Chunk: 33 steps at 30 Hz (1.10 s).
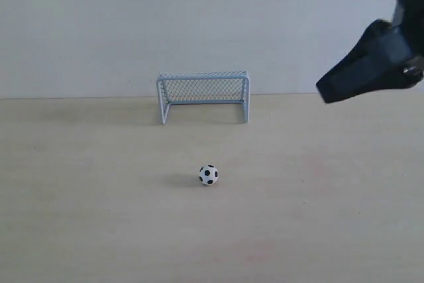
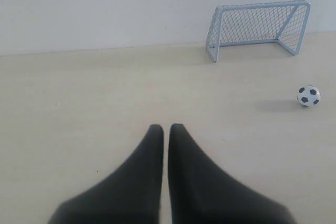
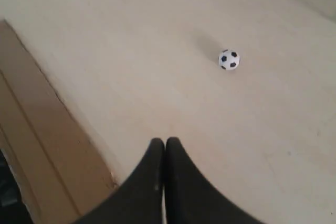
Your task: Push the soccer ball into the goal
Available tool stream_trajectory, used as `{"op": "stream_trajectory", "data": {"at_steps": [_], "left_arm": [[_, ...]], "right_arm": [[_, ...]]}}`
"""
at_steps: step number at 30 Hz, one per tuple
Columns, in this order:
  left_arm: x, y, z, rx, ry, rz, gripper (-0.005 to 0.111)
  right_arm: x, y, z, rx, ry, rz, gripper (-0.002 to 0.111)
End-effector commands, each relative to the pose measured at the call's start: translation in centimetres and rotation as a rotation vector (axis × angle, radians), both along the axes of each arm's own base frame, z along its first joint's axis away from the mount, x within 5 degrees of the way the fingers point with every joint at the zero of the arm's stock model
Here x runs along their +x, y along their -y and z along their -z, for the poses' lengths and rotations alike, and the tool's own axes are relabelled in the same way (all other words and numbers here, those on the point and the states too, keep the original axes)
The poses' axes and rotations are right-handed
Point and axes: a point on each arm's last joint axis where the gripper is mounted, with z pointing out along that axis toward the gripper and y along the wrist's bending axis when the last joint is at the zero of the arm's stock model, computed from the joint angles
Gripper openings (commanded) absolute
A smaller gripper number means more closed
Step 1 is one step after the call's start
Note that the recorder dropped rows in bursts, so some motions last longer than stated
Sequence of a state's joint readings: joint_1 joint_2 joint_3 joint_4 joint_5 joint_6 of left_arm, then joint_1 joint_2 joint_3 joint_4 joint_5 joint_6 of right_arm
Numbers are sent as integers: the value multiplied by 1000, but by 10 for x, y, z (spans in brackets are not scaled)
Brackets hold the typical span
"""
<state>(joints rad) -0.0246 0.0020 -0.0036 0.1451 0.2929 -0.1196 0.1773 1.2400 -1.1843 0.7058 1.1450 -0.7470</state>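
The pale wooden tabletop [image 1: 79,230] fills most of what I see, and a plain off-white wall [image 1: 199,18] rises behind its far edge. In my right wrist view a brown strip [image 3: 31,129] runs along one side of the table.

The miniature goal with a light-grey tubular frame and mesh netting [image 1: 203,89] stands upright on the table just before the wall, its opening facing the middle of the table.

My right gripper [image 3: 161,141] hangs above the table on the right side of the exterior view, off the surface and well apart from the goal. Its black fingers are pressed together with nothing between them. My left gripper [image 2: 165,128] (seen only through its own wrist camera) also has its fingers closed to a thin slit, empty.

The tiny white soccer ball with black pentagon patches [image 1: 208,174] rests on the open table in front of the goal, roughly level with the middle of its mouth, well apart from it and from both grippers.
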Motion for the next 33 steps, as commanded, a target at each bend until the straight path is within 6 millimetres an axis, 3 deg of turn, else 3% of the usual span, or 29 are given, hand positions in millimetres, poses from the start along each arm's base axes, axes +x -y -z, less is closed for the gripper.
{"op": "stream_trajectory", "data": {"at_steps": [1, 3, 6, 9, 17, 21, 33], "left_arm": [[0, 0, 1, 7, -2, -2, 4], [0, 0, 1, 7, -2, -2, 4], [0, 0, 1, 7, -2, -2, 4], [0, 0, 1, 7, -2, -2, 4], [0, 0, 1, 7, -2, -2, 4], [0, 0, 1, 7, -2, -2, 4], [0, 0, 1, 7, -2, -2, 4]], "right_arm": [[27, -31, 24, -222, -51, -72, 0], [40, -67, 25, -322, 6, -175, 0], [41, -101, 30, -373, 141, -422, 0], [49, -123, 64, -447, 165, -629, 0], [78, -138, 130, -554, 167, -824, 0], [89, -145, 156, -566, 167, -835, 0], [121, -162, 205, -583, 231, -782, 0]]}}
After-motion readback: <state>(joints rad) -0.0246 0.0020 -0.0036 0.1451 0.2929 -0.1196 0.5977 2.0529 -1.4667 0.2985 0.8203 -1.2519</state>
